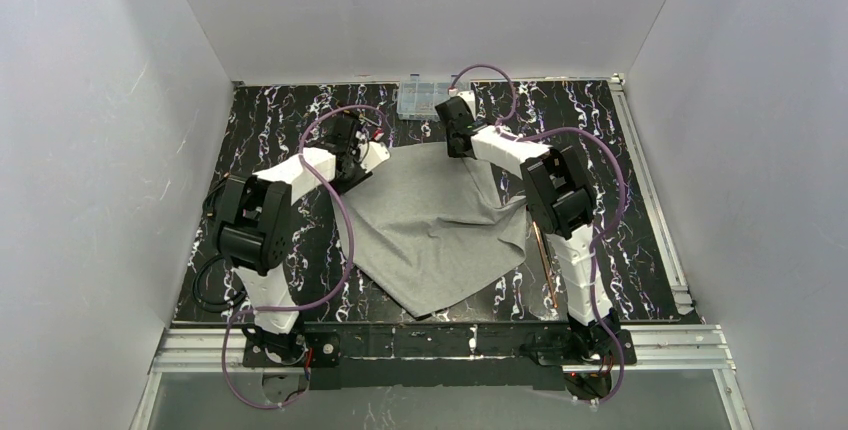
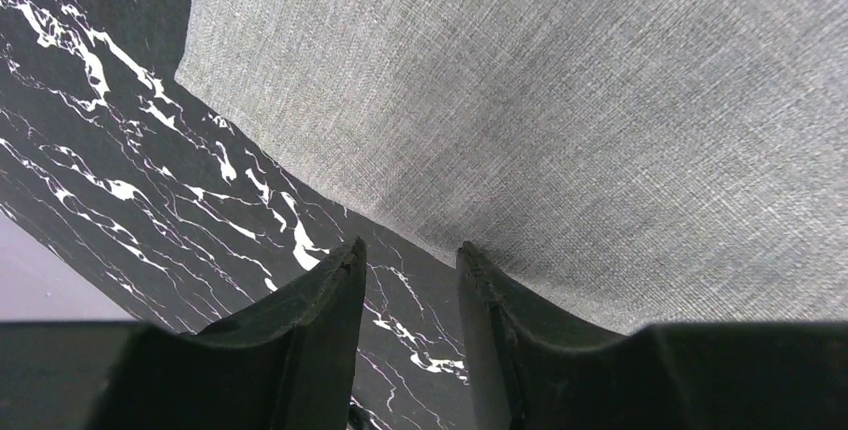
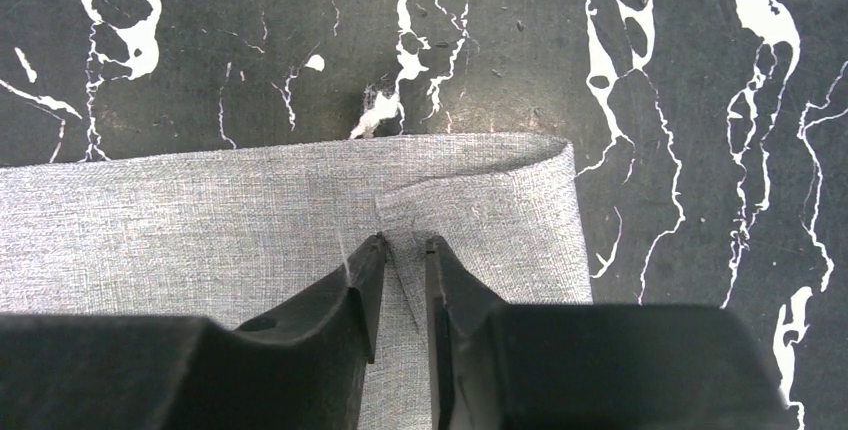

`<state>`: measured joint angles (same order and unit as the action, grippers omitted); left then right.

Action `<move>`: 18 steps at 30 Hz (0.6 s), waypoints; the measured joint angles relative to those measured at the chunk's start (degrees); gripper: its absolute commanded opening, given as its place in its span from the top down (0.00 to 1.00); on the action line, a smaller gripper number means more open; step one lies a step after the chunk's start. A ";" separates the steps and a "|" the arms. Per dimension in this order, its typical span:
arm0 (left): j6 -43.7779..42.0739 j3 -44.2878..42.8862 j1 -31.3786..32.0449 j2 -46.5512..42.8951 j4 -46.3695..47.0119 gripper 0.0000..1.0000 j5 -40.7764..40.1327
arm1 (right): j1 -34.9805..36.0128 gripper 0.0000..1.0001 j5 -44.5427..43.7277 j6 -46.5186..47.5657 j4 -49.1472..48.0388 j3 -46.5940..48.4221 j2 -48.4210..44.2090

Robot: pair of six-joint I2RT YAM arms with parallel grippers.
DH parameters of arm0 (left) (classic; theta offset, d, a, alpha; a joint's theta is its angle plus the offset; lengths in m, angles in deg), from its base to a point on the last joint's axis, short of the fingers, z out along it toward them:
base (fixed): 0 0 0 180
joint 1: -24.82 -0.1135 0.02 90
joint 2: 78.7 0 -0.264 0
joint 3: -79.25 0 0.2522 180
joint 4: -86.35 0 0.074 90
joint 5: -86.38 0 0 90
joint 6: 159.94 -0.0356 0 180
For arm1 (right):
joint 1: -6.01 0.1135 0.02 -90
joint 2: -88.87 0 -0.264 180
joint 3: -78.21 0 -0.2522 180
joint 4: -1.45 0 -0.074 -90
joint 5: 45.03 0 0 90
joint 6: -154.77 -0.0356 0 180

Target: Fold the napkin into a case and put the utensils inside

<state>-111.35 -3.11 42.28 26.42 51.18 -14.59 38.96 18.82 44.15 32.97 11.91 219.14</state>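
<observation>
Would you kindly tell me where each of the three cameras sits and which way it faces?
Top external: above and behind the robot, looking down on the table and napkin; left arm and right arm show, bases nearest.
Left wrist: on the left arm, looking down at the napkin's edge; the left pincer shows, open.
Right wrist: on the right arm, looking down at a napkin corner; the right pincer shows, slightly open over a fold.
Shared: all see napkin and table.

The napkin (image 1: 440, 225) lies spread on the marbled table (image 1: 650, 235), utensils (image 1: 547, 268) beside it.

One napkin (image 1: 430, 225), one clear box (image 1: 418, 98), two grippers (image 2: 410, 250) (image 3: 405, 242)
</observation>
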 measured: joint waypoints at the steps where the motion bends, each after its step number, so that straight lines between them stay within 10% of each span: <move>1: -0.33 0.48 -0.07 -0.09 0.72 0.62 -0.11 | -0.07 0.75 0.20 0.02 -0.09 -0.02 0.00; 18: -3.78 7.06 -0.22 -1.79 7.78 0.63 -1.57 | -7.39 0.95 7.72 3.89 -0.66 -0.83 -1.49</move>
<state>-115.13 3.95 42.06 24.62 58.96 -16.16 31.57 26.53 48.04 32.31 11.08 217.66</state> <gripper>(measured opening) 0.377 0.063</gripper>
